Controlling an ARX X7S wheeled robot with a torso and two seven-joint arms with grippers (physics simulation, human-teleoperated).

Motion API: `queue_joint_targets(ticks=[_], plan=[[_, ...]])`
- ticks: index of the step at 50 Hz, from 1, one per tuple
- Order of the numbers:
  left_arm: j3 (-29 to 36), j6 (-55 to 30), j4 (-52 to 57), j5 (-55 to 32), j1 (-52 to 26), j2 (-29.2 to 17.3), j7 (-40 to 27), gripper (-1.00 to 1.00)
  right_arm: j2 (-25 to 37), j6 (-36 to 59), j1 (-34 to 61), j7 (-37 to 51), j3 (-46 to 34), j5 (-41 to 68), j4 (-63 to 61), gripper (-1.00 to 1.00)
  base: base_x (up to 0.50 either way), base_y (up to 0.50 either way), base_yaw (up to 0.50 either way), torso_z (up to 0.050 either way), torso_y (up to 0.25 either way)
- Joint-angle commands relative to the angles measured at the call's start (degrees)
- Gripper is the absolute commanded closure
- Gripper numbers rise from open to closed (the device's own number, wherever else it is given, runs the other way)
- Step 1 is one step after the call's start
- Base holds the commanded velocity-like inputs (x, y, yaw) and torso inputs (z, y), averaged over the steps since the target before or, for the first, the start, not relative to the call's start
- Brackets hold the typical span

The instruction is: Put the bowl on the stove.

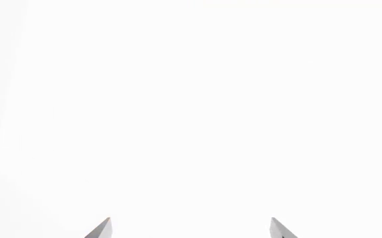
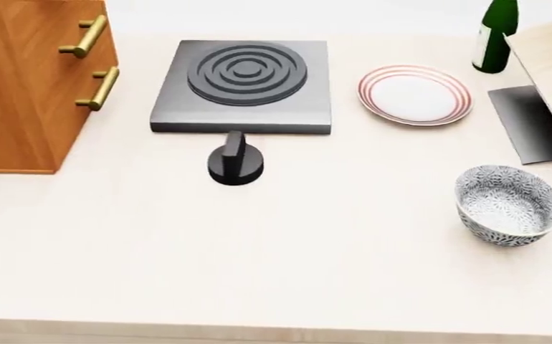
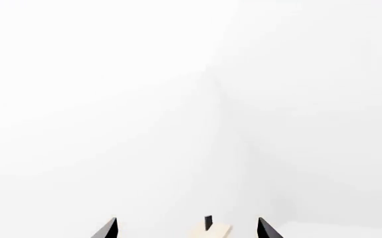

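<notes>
One bowl (image 2: 507, 206), speckled, upright on the counter (image 2: 286, 265) well right of the stove (image 2: 244, 86); probably rigid, breakable, slick-glazed, best pinched at the rim; left gripper (image 1: 191, 229) and right gripper (image 3: 187, 229) spread wide, holding nothing.

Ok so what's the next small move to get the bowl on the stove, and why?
Probably bring the right gripper down toward the bowl. The bowl sits on the counter's right side, well clear of the stove, no arm shows in the head view, and both wrist cameras see open jaws holding nothing.
</notes>
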Motion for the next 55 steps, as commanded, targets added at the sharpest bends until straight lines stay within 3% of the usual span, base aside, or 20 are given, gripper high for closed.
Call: queue_joint_targets(ticks=[1, 30, 47, 55], plan=[[-2.9, -0.4, 0.5, -1.4, 0.1, 0.8, 1.7, -1.00, -2.3, -0.5, -0.9, -3.5, 0.3, -2.6, -1.4, -1.00, 0.00, 0.50, 0.00, 0.000, 0.000], [-2.2, -1.3, 0.5, -0.3, 0.5, 1.3, 2.5, -1.00, -4.3, -2.1, -1.3, -4.5, -4.4, -5.7, -2.5, -1.00, 0.00, 0.50, 0.00, 0.000, 0.000], [-2.0, -1.6, 0.5, 0.0, 0.8, 1.6, 3.1, -1.00, -4.3, -0.9, -0.2, -2.5, -3.7, -2.9, -1.3, -1.00, 0.00, 0.01, 0.00, 0.000, 0.000], [-1.9, -1.7, 0.6, 0.1, 0.9, 1.8, 3.3, -1.00, -4.5, -0.6, -0.4, -2.2, -4.1, -2.7, -1.0, -1.00, 0.49, 0.00, 0.00, 0.000, 0.000]])
